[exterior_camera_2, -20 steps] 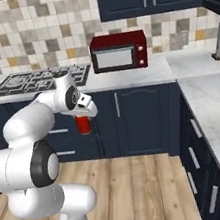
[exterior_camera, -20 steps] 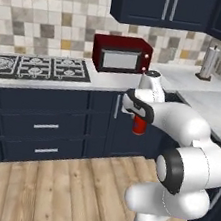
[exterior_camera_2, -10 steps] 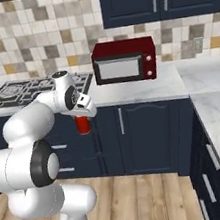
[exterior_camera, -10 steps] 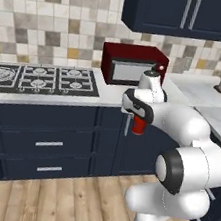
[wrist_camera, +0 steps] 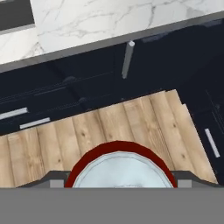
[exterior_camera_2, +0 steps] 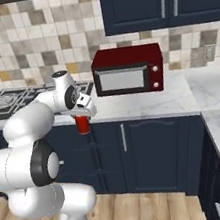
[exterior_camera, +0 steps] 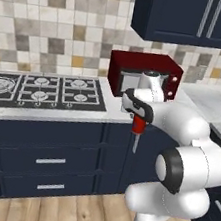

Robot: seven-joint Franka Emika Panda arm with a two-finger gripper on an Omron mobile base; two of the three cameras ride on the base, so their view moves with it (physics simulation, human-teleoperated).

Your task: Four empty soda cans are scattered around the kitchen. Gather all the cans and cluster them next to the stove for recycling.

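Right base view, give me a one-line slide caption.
Gripper carries a red soda can in front of navy cabinets, between stove and red microwave.

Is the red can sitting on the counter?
No, the red can hangs in the claw in front of the dark cabinets, below the counter edge.
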